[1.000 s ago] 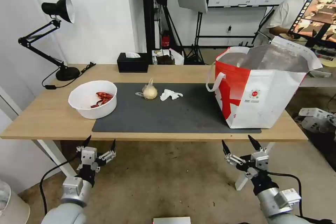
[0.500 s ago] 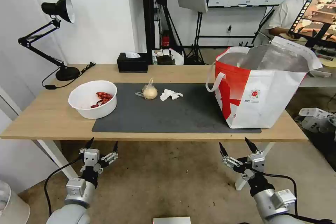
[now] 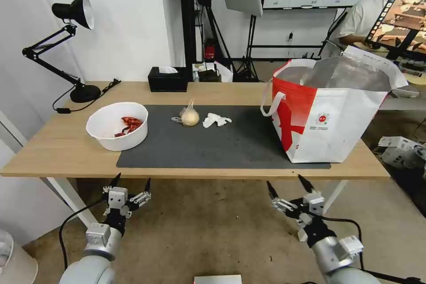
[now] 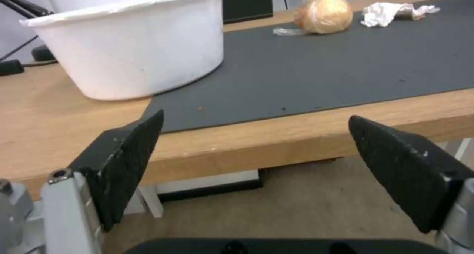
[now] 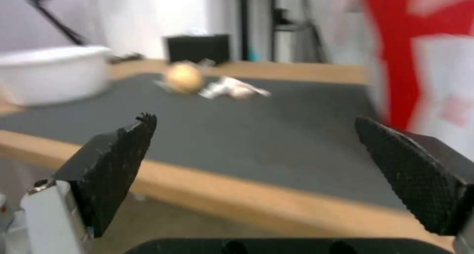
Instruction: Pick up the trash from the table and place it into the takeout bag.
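Below the table's near edge, the left gripper and right gripper hang spread, empty. At ten o'clock sits the stiff white bowl (best pinched at its rim); at twelve, the knotted bag and light, soft tissue; at two, the takeout bag stands open.

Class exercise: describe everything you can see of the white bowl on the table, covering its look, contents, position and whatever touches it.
The white bowl is round and deep, with a thin rolled rim and smooth, plain walls that look like plastic. It stands upright toward the left end of the table, its base partly on bare wood and partly over the left edge of the dark grey mat. Red scraps lie inside on the bottom. Nothing else touches it. The open left gripper hangs below the table edge in front of it.
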`<state>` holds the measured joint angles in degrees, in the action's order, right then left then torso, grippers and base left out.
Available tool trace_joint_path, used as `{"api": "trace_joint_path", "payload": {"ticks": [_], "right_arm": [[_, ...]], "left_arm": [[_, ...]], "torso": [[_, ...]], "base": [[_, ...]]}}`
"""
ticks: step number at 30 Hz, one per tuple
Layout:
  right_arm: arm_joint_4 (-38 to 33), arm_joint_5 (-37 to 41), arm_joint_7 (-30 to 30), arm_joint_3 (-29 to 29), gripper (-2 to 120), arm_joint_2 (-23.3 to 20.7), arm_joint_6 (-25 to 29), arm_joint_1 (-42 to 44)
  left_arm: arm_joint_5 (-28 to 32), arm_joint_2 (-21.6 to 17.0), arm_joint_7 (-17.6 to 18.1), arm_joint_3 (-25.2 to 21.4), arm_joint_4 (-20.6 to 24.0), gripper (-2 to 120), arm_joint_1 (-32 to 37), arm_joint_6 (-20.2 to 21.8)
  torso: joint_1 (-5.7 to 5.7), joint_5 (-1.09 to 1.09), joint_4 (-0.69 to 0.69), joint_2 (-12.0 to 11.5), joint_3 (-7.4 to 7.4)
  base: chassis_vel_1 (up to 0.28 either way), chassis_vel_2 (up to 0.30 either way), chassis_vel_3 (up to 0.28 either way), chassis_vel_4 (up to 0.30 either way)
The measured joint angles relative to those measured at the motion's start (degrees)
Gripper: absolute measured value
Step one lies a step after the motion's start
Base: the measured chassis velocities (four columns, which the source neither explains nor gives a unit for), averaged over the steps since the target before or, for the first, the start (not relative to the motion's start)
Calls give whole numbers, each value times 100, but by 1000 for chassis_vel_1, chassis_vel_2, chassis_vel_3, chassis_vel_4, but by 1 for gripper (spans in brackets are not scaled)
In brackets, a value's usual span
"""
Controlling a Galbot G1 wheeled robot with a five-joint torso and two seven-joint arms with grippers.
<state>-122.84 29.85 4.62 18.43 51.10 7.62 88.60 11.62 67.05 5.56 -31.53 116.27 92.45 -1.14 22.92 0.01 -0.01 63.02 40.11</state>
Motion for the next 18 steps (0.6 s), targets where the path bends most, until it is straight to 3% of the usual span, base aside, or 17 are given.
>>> {"api": "trace_joint_path", "payload": {"ticks": [6, 9, 10, 12, 13, 16, 18], "right_arm": [[364, 948, -17, -672, 100, -754, -252, -1427], [896, 1381, 129, -1473, 100, -968, -384, -2731], [896, 1381, 129, -1473, 100, -968, -384, -2731], [1289, 1684, 390, -2199, 100, -911, -594, -3663], [1289, 1684, 390, -2199, 100, -911, -594, -3663], [2051, 2233, 761, -3348, 100, -526, -908, -5074], [2351, 2327, 844, -3629, 100, -351, -965, -5526]], "left_arm": [[-6, 25, 12, -48, 61, 100, 15, -1], [-11, 39, 13, -105, 62, 100, 16, 0], [-11, 39, 13, -105, 62, 100, 16, 0], [2, 35, 17, -140, 33, 100, -7, 2], [2, 35, 17, -140, 33, 100, -7, 2], [32, 8, 20, -166, -31, 100, -78, 20], [41, -3, 20, -169, -55, 100, -105, 24]], "torso": [[1, -1, 2, 0, 1], [1, -3, 0, 0, 0], [1, -3, 0, 0, 0], [1, -1, 1, 0, 1], [1, -1, 1, 0, 1], [1, 2, -2, -1, 1], [1, -1, 0, 0, 0]], "base": [[0, 0, 0, 0], [0, 0, 0, 0], [0, 0, 0, 0], [0, 0, 0, 0], [0, 0, 0, 0], [0, 0, 0, 0], [0, 0, 0, 0]]}}
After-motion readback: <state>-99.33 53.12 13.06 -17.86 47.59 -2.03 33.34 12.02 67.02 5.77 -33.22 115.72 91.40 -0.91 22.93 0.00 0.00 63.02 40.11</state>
